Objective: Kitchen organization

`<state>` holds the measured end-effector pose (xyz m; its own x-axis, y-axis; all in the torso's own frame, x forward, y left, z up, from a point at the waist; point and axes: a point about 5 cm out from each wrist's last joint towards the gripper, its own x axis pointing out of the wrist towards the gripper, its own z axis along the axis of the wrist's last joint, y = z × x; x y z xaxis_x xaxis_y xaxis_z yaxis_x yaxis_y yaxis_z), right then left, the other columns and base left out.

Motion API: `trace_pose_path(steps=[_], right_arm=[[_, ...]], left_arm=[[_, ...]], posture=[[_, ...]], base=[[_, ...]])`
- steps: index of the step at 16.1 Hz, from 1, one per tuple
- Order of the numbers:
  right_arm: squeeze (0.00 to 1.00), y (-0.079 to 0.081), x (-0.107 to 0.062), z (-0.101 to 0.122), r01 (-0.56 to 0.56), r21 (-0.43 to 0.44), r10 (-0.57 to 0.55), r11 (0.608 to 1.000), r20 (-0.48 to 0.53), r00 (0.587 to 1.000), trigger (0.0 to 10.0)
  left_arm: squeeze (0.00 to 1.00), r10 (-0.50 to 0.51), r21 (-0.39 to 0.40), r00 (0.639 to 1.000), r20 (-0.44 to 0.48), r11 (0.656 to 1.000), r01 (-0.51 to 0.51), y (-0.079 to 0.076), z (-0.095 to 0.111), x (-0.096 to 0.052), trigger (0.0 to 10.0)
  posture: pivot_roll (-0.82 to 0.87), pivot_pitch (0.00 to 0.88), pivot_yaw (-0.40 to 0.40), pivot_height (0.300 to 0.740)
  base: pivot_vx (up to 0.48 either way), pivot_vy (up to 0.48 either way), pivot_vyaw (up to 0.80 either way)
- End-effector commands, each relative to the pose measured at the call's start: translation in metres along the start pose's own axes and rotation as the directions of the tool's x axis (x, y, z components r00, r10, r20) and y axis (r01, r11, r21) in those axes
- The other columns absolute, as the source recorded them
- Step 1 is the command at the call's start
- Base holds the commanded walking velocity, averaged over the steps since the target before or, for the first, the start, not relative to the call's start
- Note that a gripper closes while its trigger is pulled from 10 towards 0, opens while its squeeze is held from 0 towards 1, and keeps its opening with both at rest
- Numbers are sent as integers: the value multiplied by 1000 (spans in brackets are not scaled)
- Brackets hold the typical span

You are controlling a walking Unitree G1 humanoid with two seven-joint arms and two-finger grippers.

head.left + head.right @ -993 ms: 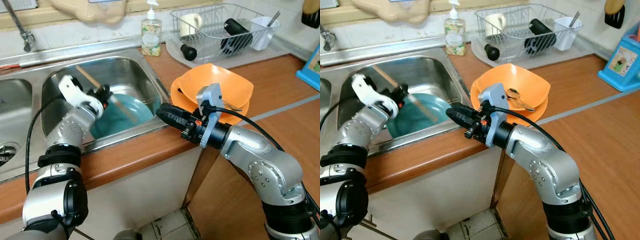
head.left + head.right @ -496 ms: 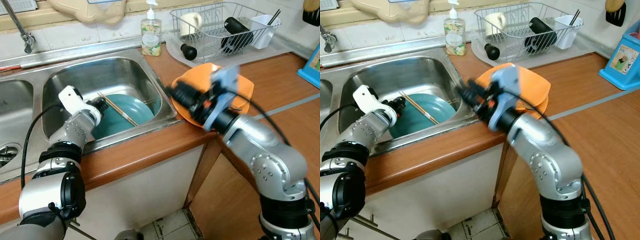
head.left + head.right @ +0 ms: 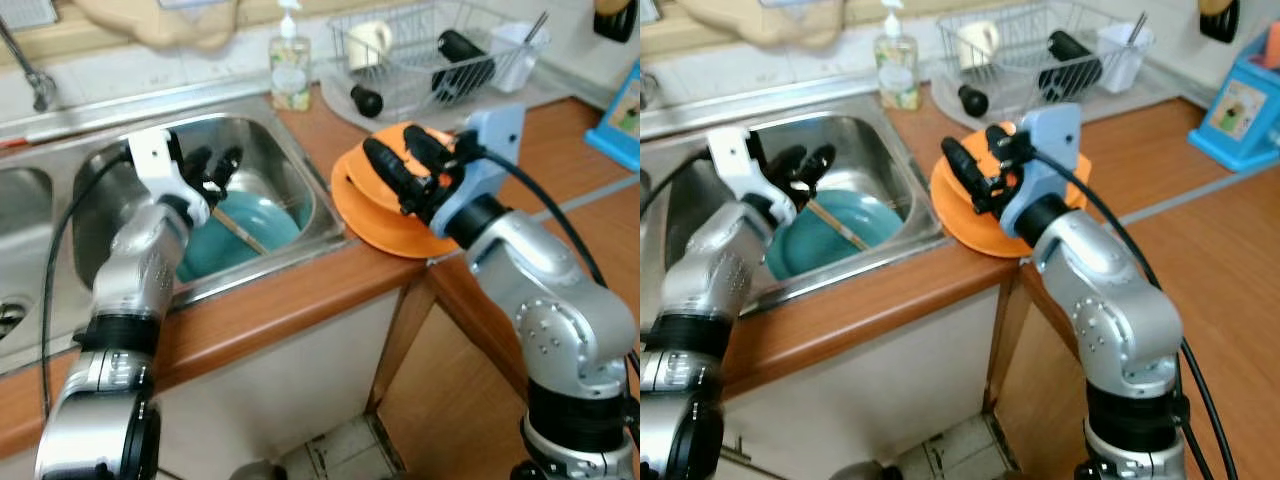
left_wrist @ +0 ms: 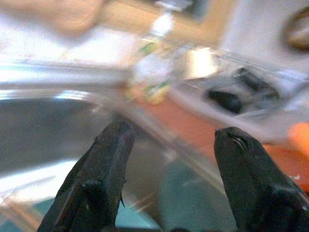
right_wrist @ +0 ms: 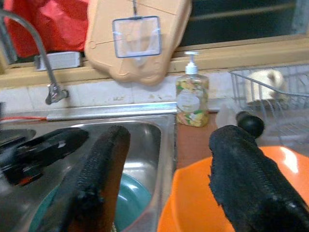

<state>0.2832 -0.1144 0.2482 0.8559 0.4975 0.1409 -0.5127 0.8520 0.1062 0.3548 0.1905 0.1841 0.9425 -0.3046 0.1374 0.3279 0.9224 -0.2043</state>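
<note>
Tools both empty and spread: drop your left tool (image 3: pixel 215 165) squarely over the chopsticks (image 3: pixel 240 228) before pinching; right tool (image 3: pixel 400 165) waits above the orange bowl (image 3: pixel 375 215).

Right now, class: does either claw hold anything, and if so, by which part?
Nothing is held. The left claw hangs open above the teal plate in the sink; the right claw is open over the orange bowl.

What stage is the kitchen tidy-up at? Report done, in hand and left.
Done: a mug and a black bottle sit in the dish rack. In hand: nothing; the left gripper hangs open over the sink, the right gripper open above the orange bowl. Left: the teal plate and chopsticks in the sink, and the orange bowl.
</note>
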Motion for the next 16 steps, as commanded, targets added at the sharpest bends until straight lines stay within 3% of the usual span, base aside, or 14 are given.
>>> trace_pose_path(steps=[1, 4, 6, 7, 8, 9, 10, 11, 12, 13, 14, 16], right_arm=[[1000, -1, -3, 6, -6, 15, 6, 1000, 19, 1000, 10000], [1000, -21, -10, 7, 85, 63, -84, 994, -21, 996, 10000], [1000, -32, -15, 0, 176, -31, -178, 984, -113, 977, 10000], [1000, -33, -15, 4, 151, -119, -159, 981, -55, 986, 10000], [1000, -33, -16, 5, 143, -118, -149, 983, -45, 988, 10000], [1000, -33, -18, 15, 142, -145, -130, 979, 90, 987, 10000], [1000, -36, -20, 14, 166, -138, -156, 976, 80, 984, 10000], [1000, -43, -26, 10, 201, -120, -200, 972, 23, 980, 10000], [1000, -48, -30, 6, 221, -164, -227, 961, -18, 974, 10000], [1000, -52, -36, 0, 212, -171, -226, 962, -67, 972, 10000], [0, -54, -41, -3, 202, -145, -215, 969, -79, 973, 10000], [0, -63, -51, -8, 195, -130, -207, 972, -85, 975, 10000]], left_arm=[[1000, -77, 27, 996, 37, 997, 76, -10, 12, -3, 10000], [1000, -195, 62, 980, 36, 979, 193, -34, 15, -23, 10000], [1000, -269, 85, 963, 13, 960, 267, -48, 12, -32, 10000], [1000, -305, 97, 952, 1, 948, 304, -55, 11, -35, 10000], [1000, -330, 100, 944, -6, 939, 329, -59, 10, -37, 10000], [1000, -376, 116, 926, -26, 919, 376, -67, 9, -42, 10000], [1000, -385, 118, 922, -37, 915, 387, -69, 9, -44, 10000], [804, -408, 140, 910, -75, 899, 414, -73, 5, -45, 10000], [365, -410, 141, 908, -87, 897, 419, -75, 3, -47, 10000], [75, -415, 138, 904, -100, 894, 426, -77, 1, -49, 10000], [0, -422, 134, 900, -113, 890, 435, -78, -1, -51, 10000], [0, -435, 131, 891, -132, 883, 450, -80, -4, -56, 10000]], posture=[[-167, 0, 74, 740], [-158, 0, 58, 740], [-155, 0, 50, 740], [-155, 0, 50, 740], [-158, 0, 49, 740], [-157, 0, 48, 740], [-156, 0, 44, 740], [-152, 0, 39, 740], [-150, 0, 36, 740], [-146, 0, 34, 740], [-145, 0, 33, 740], [-146, 0, 34, 740]], base=[[0, 0, 0], [0, 0, 0], [0, 0, 0], [0, 0, 0], [0, 0, 0], [0, 0, 0], [0, 0, 0], [0, 0, 0], [0, 0, 0], [0, 0, 0], [0, 0, 0], [0, 0, 0]])
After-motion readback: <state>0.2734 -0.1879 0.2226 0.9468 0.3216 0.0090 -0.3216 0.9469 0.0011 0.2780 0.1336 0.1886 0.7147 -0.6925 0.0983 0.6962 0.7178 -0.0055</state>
